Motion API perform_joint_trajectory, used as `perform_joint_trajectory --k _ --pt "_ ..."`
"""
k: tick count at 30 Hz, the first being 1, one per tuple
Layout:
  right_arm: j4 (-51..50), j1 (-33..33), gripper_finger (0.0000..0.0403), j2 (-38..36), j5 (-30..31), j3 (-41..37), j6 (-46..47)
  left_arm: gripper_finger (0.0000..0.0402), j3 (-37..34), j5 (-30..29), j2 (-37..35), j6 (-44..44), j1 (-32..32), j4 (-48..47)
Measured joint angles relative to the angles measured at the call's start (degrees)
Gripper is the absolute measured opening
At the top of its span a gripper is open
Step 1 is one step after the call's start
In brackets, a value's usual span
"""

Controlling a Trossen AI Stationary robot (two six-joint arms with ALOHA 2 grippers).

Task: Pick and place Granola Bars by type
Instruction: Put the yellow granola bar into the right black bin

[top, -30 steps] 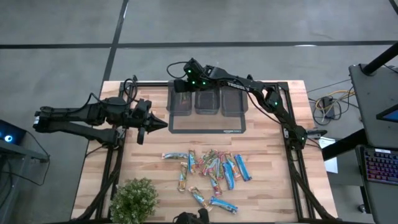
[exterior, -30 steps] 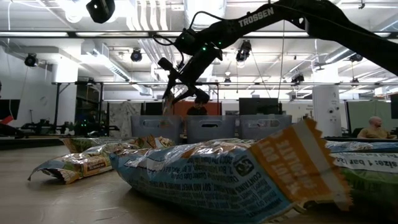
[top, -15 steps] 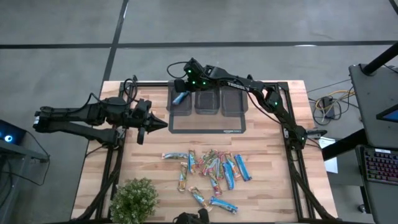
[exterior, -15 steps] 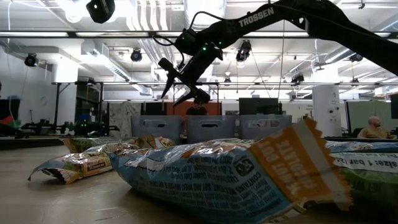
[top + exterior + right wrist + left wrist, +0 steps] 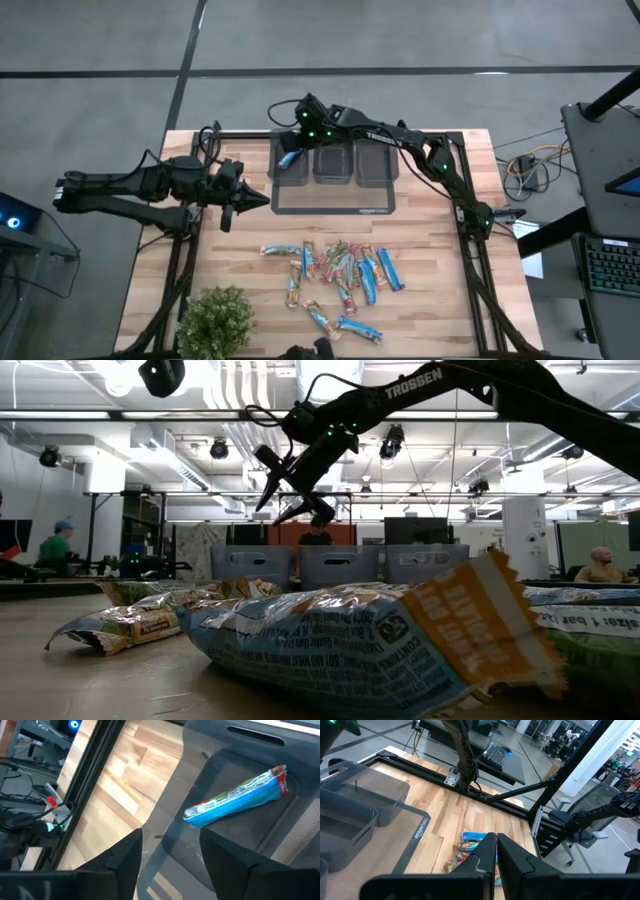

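Three grey bins (image 5: 334, 160) in a row at far edge of wooden table (image 5: 440, 250), on a dark mat (image 5: 334, 200). High view: right gripper (image 5: 296, 128) above leftmost bin, fingers spread, nothing in them; one blue bar (image 5: 290, 158) lying loose in that bin. Rest of the Granola Bars (image 5: 335, 275) scattered mid-table nearer the front, blue and multicoloured mixed, well apart from bins. Left gripper (image 5: 258, 199) parked over table's left side, clenched, holding nothing (pointing toward the mat). Leafy plant (image 5: 215, 320) at front left corner.

Low view: right gripper (image 5: 290, 490) up in the air above the left bin (image 5: 250, 565), fingers apart, empty. Big wrapper close to lens (image 5: 380, 650), more wrappers behind to the left (image 5: 130, 622). Person in a cap (image 5: 58, 545) far left in room, another person (image 5: 600, 565) far right.

Left wrist view: own fingers (image 5: 485, 852) pressed together, bars (image 5: 470, 847) on the wood just past the tips, bins (image 5: 355, 795) and mat edge (image 5: 412, 845) off to one side.

Right wrist view: own fingers (image 5: 125, 852) wide apart, blue bar (image 5: 235, 802) flat on bin floor (image 5: 240, 840), not touching either finger.
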Motion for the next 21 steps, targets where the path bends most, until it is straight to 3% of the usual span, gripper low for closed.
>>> perform_joint_trajectory --k 21 --pt "-0.08 0.6 0.0029 -0.11 0.0 0.0 -0.92 0.0 0.0 0.0 0.0 0.02 0.0 0.02"
